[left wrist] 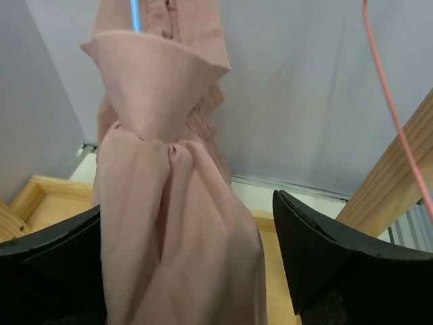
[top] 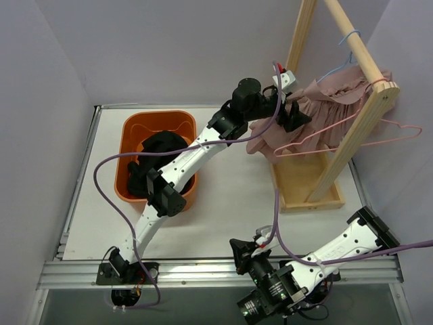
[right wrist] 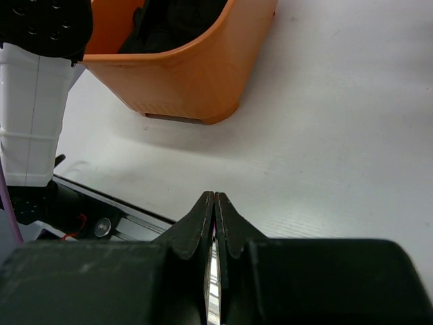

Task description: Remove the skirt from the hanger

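A dusty-pink skirt (top: 325, 101) hangs bunched on a blue hanger (top: 350, 37) from the wooden rack's top bar (top: 362, 54). My left gripper (top: 292, 114) is raised to the skirt's left side and is open. In the left wrist view the skirt (left wrist: 169, 203) hangs between the two black fingers (left wrist: 325, 257), touching the left one, with a gap to the right one. The blue hanger (left wrist: 136, 13) shows at the top. My right gripper (top: 243, 252) is shut and empty, raised over the table near its front edge; it also shows in the right wrist view (right wrist: 214, 198).
An empty pink wire hanger (top: 379, 132) hangs on the rack beside the skirt. The rack's wooden base tray (top: 308, 200) lies at the right. An orange basket (top: 128, 135) holding black clothes (top: 159, 145) stands at the left under my left arm.
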